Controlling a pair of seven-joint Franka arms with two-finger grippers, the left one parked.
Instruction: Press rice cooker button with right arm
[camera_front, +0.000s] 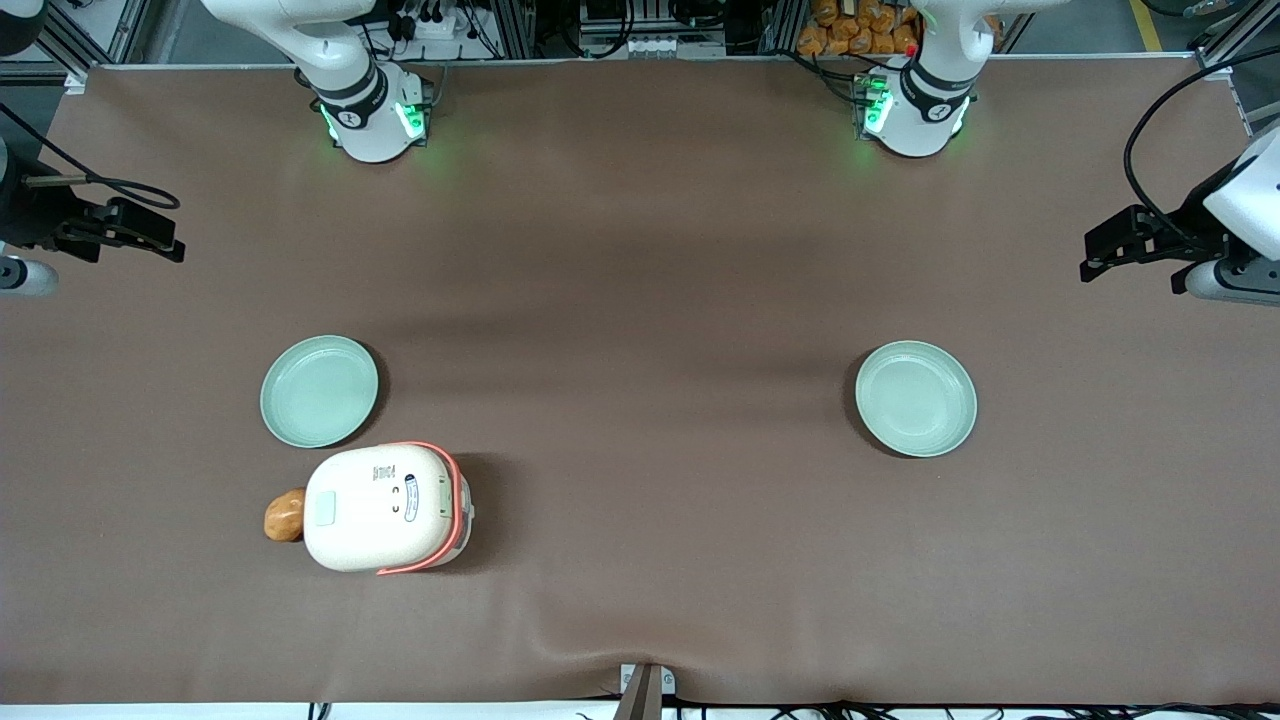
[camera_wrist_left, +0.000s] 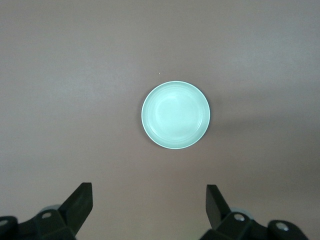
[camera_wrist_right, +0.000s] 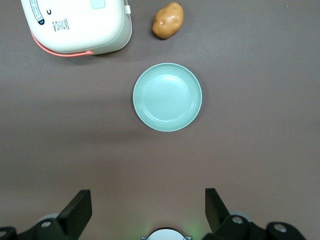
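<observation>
The cream-white rice cooker with its coral-orange handle band stands on the brown table near the front camera, toward the working arm's end. Its lid is shut. The small pale grey-green button sits on the lid at the end away from the handle. The right wrist view also shows the cooker and part of the button. My right gripper hangs high at the working arm's edge of the table, farther from the front camera than the cooker and well apart from it. In its wrist view the gripper is open and empty.
A potato lies a little apart from the cooker's button end and shows in the right wrist view. A mint-green plate lies just farther from the front camera than the cooker, below the gripper. A second plate lies toward the parked arm's end.
</observation>
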